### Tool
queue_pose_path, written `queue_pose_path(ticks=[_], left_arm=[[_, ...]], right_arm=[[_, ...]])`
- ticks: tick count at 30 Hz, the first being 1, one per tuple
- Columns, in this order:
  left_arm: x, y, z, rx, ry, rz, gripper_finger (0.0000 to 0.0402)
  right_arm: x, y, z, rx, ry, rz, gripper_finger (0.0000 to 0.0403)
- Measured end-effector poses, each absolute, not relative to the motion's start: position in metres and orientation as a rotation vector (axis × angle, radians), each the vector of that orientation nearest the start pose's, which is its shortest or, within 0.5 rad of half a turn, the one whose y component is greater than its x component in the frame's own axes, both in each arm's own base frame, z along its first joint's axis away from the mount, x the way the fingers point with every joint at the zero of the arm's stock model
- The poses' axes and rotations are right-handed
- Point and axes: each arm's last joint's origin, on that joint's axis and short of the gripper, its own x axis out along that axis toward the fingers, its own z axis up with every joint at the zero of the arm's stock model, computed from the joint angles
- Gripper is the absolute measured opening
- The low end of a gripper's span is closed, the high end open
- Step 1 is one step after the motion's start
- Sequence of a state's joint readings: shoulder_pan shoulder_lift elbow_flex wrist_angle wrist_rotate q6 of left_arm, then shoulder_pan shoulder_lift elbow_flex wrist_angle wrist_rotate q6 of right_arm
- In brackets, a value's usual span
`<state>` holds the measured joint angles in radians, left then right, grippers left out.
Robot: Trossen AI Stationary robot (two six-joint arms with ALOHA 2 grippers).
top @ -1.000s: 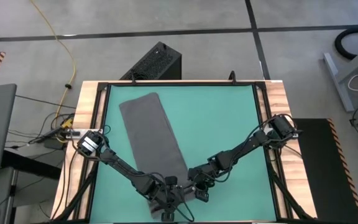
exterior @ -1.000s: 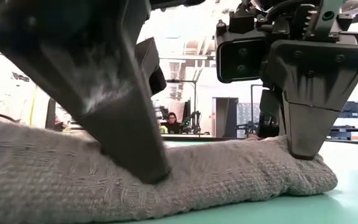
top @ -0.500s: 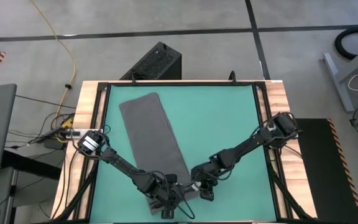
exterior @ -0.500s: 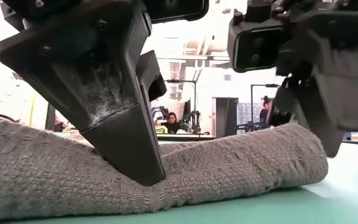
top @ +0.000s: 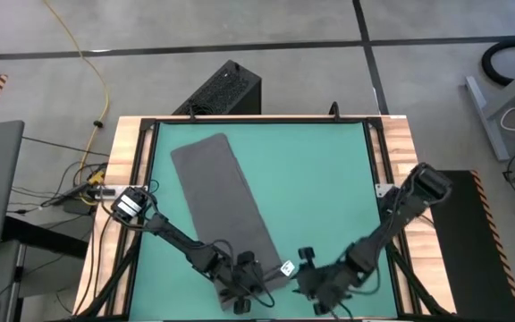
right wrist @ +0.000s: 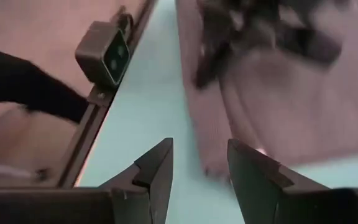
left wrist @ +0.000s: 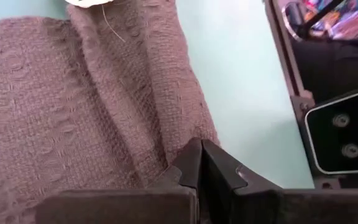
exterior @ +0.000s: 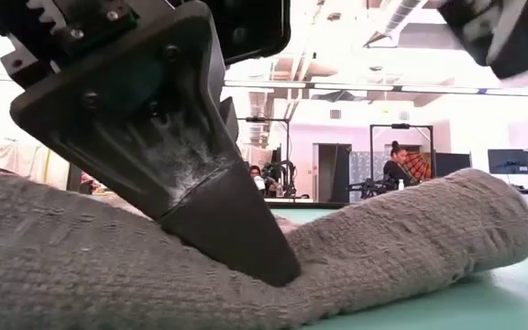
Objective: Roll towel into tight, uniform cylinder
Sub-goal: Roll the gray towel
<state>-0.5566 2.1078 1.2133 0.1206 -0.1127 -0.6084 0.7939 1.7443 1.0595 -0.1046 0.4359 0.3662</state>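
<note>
Rolling dark grey soft cloth towel (top: 224,201), near end curled at table's front edge | left gripper (left wrist: 199,163) clamped shut on curl | right gripper (right wrist: 199,163) spread, empty, beside towel | risk: one-sided grip, roll loosens unevenly

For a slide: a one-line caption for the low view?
Left gripper, shut, presses into the part-rolled grey towel on the green table.
</note>
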Motion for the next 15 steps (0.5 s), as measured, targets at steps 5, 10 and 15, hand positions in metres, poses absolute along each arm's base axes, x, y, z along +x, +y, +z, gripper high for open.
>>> queue_pose_path(ticks=[5,10,15], left_arm=[[0.363,-0.22,0.109,-0.349,0.818,-0.201,0.0],[0.365,-0.221,0.111,-0.369,0.793,-0.213,0.0],[0.366,-0.223,0.112,-0.386,0.767,-0.219,0.0]], right_arm=[[0.267,0.27,0.162,-0.347,0.582,0.299,0.0176],[0.276,0.272,0.138,-0.494,0.563,0.304,0.0176],[0.282,0.265,0.132,-0.518,0.587,0.271,0.0176]])
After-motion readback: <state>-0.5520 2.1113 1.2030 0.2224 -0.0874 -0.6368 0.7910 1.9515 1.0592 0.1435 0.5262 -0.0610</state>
